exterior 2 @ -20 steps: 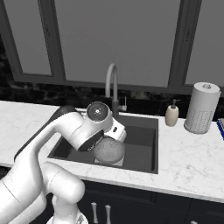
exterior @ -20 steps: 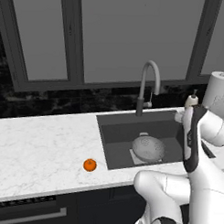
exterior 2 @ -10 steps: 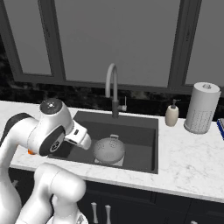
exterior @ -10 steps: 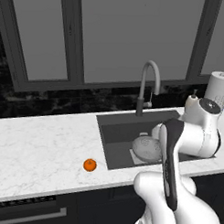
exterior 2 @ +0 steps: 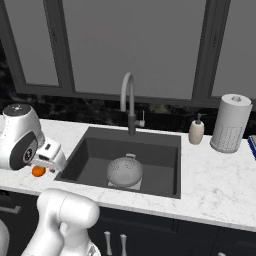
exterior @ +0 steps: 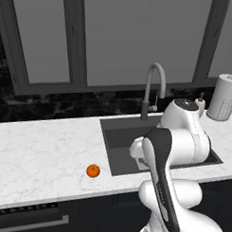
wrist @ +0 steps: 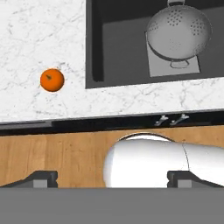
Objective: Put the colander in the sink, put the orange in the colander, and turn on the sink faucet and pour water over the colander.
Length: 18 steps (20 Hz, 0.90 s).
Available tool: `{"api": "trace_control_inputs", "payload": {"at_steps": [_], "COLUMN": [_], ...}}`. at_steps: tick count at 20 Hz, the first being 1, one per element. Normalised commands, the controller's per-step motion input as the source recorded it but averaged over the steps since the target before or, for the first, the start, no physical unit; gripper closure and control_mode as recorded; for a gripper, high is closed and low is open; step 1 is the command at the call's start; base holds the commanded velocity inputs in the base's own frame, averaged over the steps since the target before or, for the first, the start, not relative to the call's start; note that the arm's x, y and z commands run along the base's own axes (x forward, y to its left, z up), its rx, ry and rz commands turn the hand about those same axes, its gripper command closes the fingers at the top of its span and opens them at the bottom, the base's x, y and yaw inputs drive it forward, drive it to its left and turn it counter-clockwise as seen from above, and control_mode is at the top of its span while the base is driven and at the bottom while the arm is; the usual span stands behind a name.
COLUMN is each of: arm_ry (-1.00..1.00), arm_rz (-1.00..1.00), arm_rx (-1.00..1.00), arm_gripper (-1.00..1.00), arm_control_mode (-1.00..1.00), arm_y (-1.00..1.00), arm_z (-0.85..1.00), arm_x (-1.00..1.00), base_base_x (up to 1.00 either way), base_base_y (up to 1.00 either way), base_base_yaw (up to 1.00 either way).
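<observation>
The colander (exterior 2: 125, 171) is sitting upright on the floor of the sink (exterior 2: 165, 176), over the lighter square patch, with one small handle pointing toward the back wall. From the hand view it (wrist: 178, 31) is lying well inside the basin (wrist: 116, 48), clear of the walls. The orange (exterior: 92, 171) is resting on the white marble surface (exterior: 41, 148), near the front edge and just left of the sink's (exterior: 117, 151) left rim. In the right base view the orange (exterior 2: 38, 171) is peeking out beside the arm's wrist, partly hidden by it.

The faucet (exterior 2: 128, 102) is standing behind the sink at the middle of its back edge, its arched spout curving forward over the basin; no stream is coming from it. A soap bottle (exterior 2: 196, 131) and a paper-towel roll (exterior 2: 229, 123) are standing on the surface to the right of the sink, close to each other.

The claw (wrist: 113, 178) is hanging above the front of the surface, looking down, with its two dark fingertips (wrist: 41, 178) standing wide apart and nothing between them. It is well apart from both orange (wrist: 52, 80) and colander.
</observation>
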Motion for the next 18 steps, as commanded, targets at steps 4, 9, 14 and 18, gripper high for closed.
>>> {"api": "trace_control_inputs", "payload": {"at_steps": [4,9,14,18], "arm_ry": [0.0,0.0,0.0,0.01], "arm_rz": [0.07,0.04,0.02,0.0], "arm_rx": [-0.05,-0.06,-0.08,-0.05], "arm_gripper": [-1.0,-1.0,-1.0,-1.0], "arm_control_mode": [-1.0,-1.0,-1.0,-1.0], "arm_y": [0.96,0.92,0.63,0.23], "arm_z": [0.0,0.0,0.0,-0.09], "arm_x": [-0.12,0.0,0.29,0.56], "base_base_x": [0.0,0.0,0.0,0.0], "base_base_y": [0.0,0.0,0.0,0.0], "base_base_yaw": [0.0,0.0,0.0,0.0]}}
